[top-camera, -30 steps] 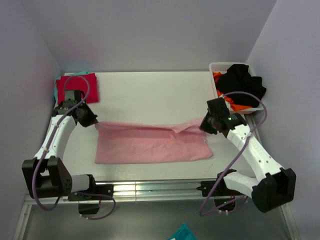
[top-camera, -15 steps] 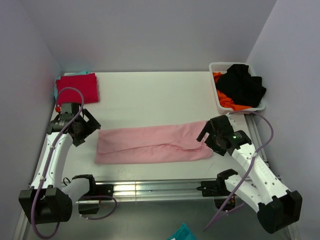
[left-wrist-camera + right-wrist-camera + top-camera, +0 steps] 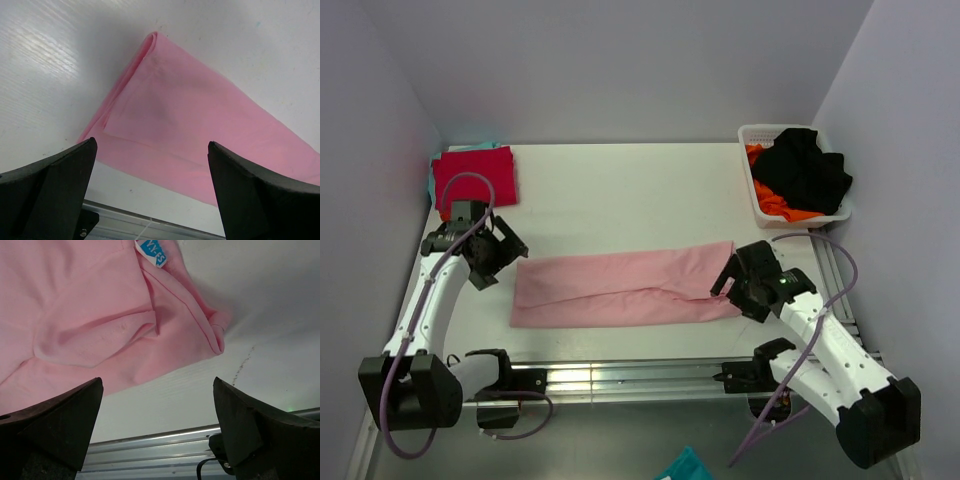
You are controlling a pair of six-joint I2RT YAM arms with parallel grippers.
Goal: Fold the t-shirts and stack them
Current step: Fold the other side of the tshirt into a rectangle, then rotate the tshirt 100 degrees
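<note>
A light pink t-shirt (image 3: 620,288) lies on the white table as a long strip folded lengthwise. My left gripper (image 3: 496,255) hovers open just off its left end, and in the left wrist view the pink cloth (image 3: 200,120) lies past the gripper (image 3: 151,145), which holds nothing. My right gripper (image 3: 734,281) stands open at the right end. In the right wrist view the collar end (image 3: 100,315) with its blue label (image 3: 152,252) sits beyond the empty gripper (image 3: 158,381). A folded red t-shirt (image 3: 475,176) rests at the back left, with a teal edge (image 3: 470,147) showing behind it.
A white basket (image 3: 752,175) with black and orange clothes stands at the back right. A metal rail (image 3: 620,375) runs along the table's near edge. Walls close in on the left, back and right. A teal scrap (image 3: 685,467) lies below the table front.
Both grippers opened and let go of the pink t-shirt's ends. The far edge came toward the near edge, leaving a narrower strip. Both arms drew back toward the near side.
</note>
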